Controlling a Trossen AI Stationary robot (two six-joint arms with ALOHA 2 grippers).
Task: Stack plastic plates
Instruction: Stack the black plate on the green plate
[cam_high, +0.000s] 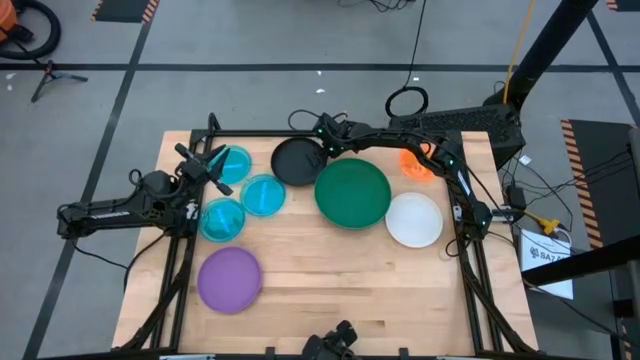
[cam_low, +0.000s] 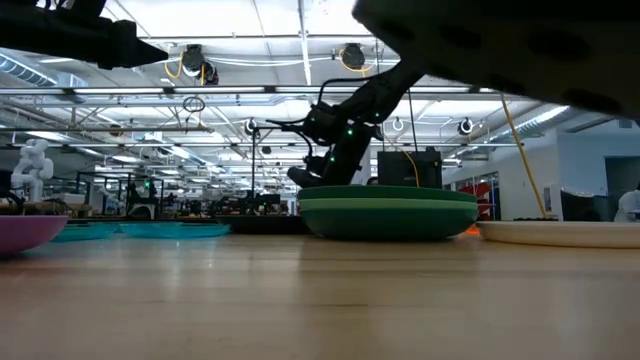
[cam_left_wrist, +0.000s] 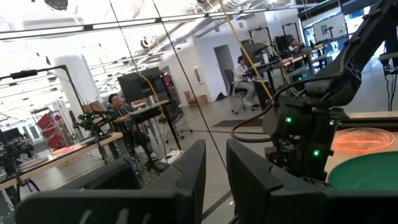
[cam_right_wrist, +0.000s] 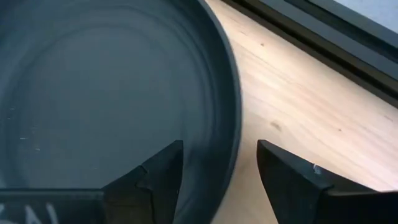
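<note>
A black plate (cam_high: 295, 162) lies flat at the table's far middle. My right gripper (cam_high: 322, 145) hovers open at its far right rim (cam_right_wrist: 231, 124), one finger over the plate's hollow and one over the bare wood; I cannot tell whether either touches. A dark green plate (cam_high: 352, 193) sits on a light green one (cam_low: 390, 222). The white plate (cam_high: 414, 219), orange plate (cam_high: 416, 164), purple plate (cam_high: 230, 279) and three blue plates (cam_high: 244, 193) lie singly on the wood. My left gripper (cam_high: 212, 160) is raised at the far left with a narrow gap (cam_left_wrist: 214, 168), holding nothing.
A dark rail (cam_right_wrist: 311, 28) runs along the table's far edge just behind the black plate. My right arm (cam_high: 400, 145) stretches over the far edge past the orange plate. Bare wood (cam_high: 350, 290) lies at the near middle and right. People sit in the room beyond.
</note>
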